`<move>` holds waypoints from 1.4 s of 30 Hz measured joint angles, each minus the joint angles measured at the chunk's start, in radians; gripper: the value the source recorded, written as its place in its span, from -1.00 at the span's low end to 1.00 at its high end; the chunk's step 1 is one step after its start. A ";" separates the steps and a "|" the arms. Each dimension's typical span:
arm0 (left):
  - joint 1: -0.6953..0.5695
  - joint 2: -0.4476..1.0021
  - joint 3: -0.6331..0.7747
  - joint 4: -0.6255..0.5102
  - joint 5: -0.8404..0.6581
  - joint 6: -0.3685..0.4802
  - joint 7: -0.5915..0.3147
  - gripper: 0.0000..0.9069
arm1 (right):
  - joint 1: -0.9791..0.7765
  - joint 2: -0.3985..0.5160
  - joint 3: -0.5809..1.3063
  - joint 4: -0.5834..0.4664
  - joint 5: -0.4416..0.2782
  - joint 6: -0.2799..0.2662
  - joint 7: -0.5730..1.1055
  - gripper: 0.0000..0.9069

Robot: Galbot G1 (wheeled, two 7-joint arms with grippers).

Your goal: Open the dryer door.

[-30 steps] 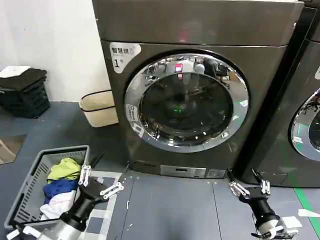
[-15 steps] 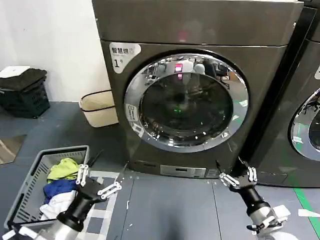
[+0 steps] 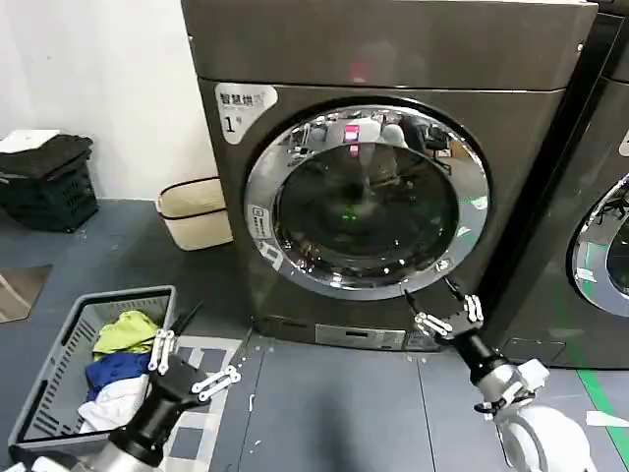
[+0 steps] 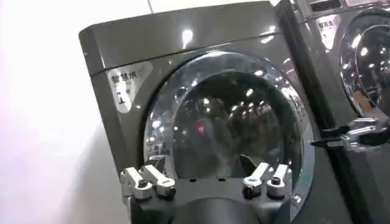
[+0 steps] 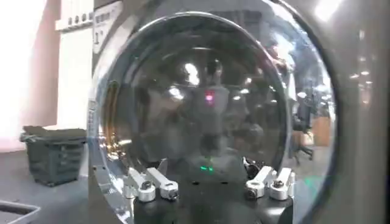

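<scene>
The dryer door (image 3: pixel 366 205) is a round porthole with a wide chrome ring and dark glass, on the grey-brown machine marked "1", and it sits flush in the front panel. My right gripper (image 3: pixel 428 289) is open, raised just below the door's lower right rim, close to the ring but apart from it. In the right wrist view the dryer door (image 5: pixel 195 103) looms close behind the open right gripper (image 5: pixel 207 178). My left gripper (image 3: pixel 214 332) hangs open low over the floor beside the basket. In the left wrist view the left gripper (image 4: pixel 207 178) faces the dryer door (image 4: pixel 225 122) from farther off.
A grey laundry basket (image 3: pixel 51 376) with clothes stands on the floor at the left. A beige bin (image 3: pixel 192 211) sits by the machine's left side, a black crate (image 3: pixel 47 182) against the white wall. A darker neighbouring machine (image 3: pixel 590 197) stands at the right.
My right gripper has risen and moved left from the floor at the right up to the door's lower right rim. The left gripper has barely moved.
</scene>
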 joint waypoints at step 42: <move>0.028 -0.041 -0.005 -0.035 0.015 -0.017 0.021 1.00 | 0.449 -0.032 -0.326 -0.327 0.094 0.085 -0.165 1.00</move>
